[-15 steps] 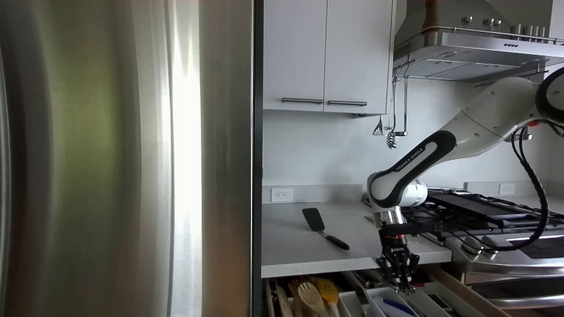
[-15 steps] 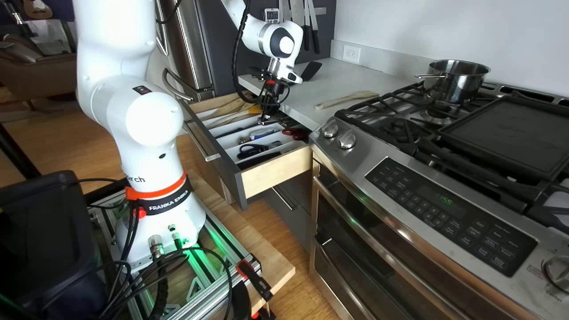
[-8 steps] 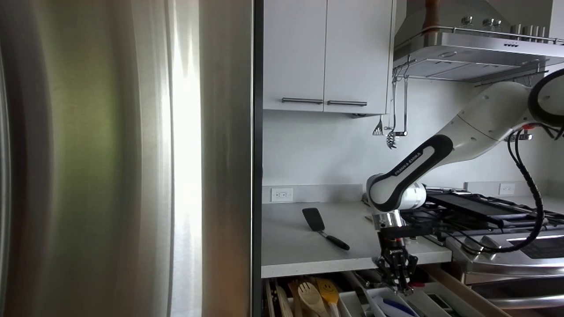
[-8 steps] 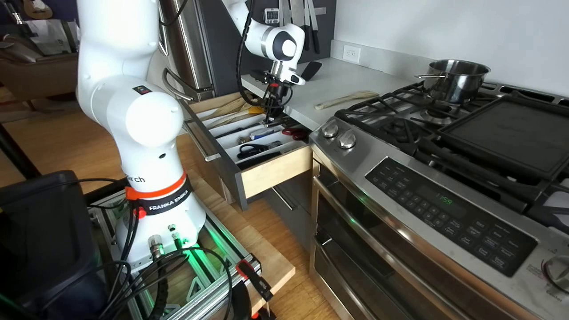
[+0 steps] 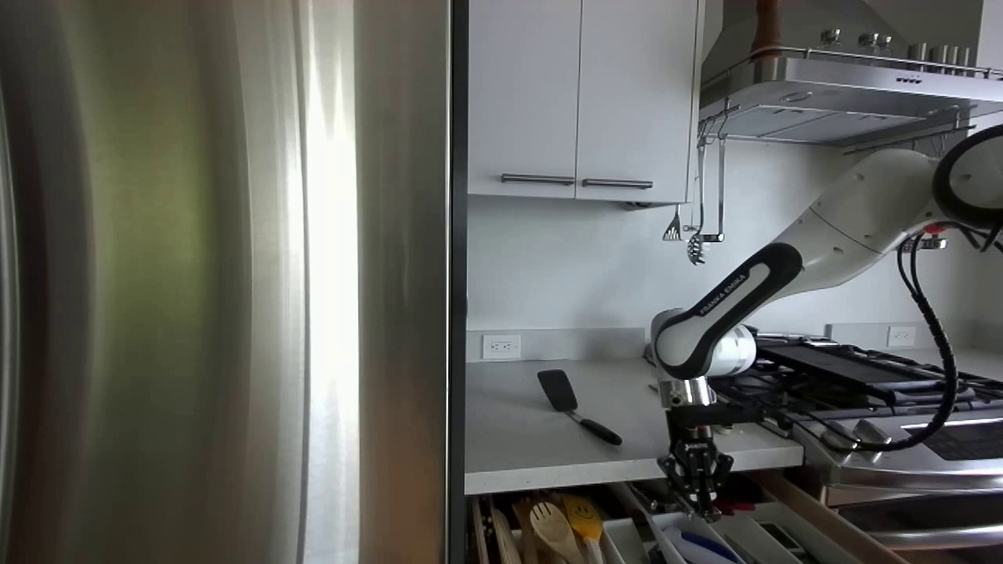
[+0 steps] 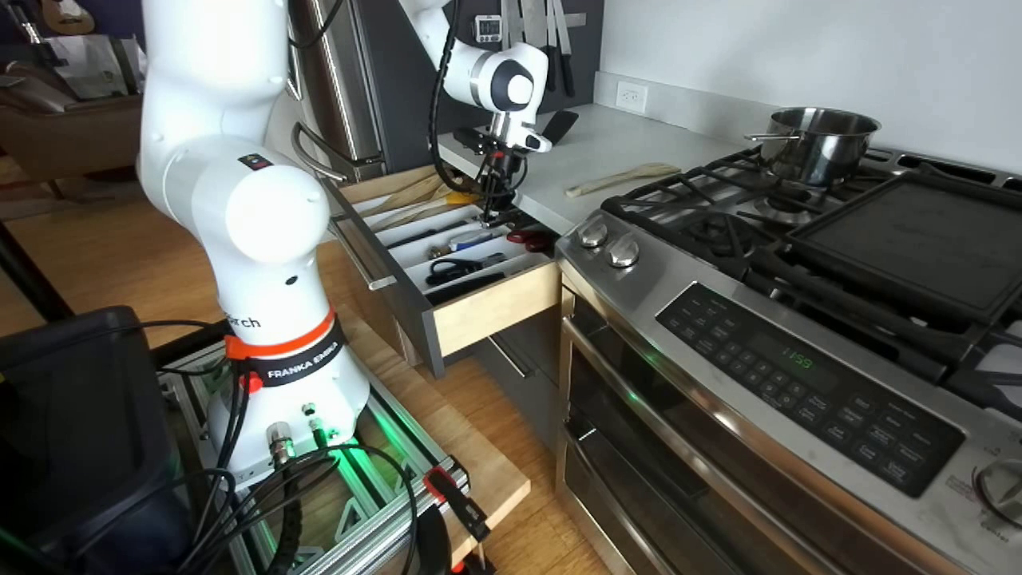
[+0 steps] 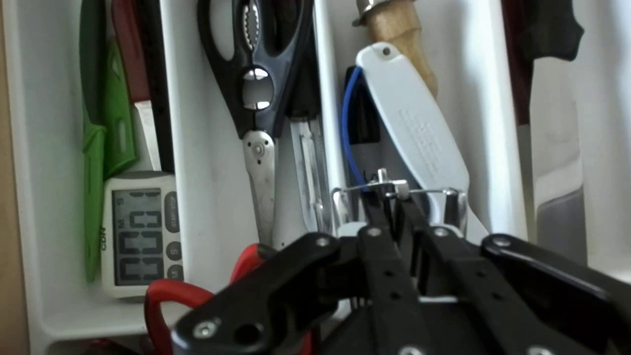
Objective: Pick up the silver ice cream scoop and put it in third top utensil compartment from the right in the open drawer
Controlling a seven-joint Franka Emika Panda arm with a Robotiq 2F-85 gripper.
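The silver ice cream scoop [image 7: 401,189] shows in the wrist view as a shiny pivot and two metal arms at the fingertips. The rest of it is hidden behind the fingers. My gripper [image 7: 392,204] is shut on it near the pivot. The gripper is above the third compartment [image 7: 451,44] from the right, which shows as third from the left in the wrist view. A white and blue utensil [image 7: 419,118] and a wooden-handled tool [image 7: 402,34] lie there. In both exterior views the gripper [image 5: 703,509] [image 6: 489,214] hangs over the open drawer [image 6: 499,307].
Scissors [image 7: 256,88] lie in the neighbouring compartment, and a timer [image 7: 140,231] and green knives [image 7: 93,162] in the outermost. Red handles [image 7: 185,293] lie close to the gripper. The counter edge [image 5: 564,476] overhangs the drawer back. A spatula [image 5: 558,390] rests on the counter.
My gripper and the scoop have shifted slightly, leftward in an exterior view where the fridge is large and rightward where the stove is large. The wrist has turned more upright. The grip looks unchanged.
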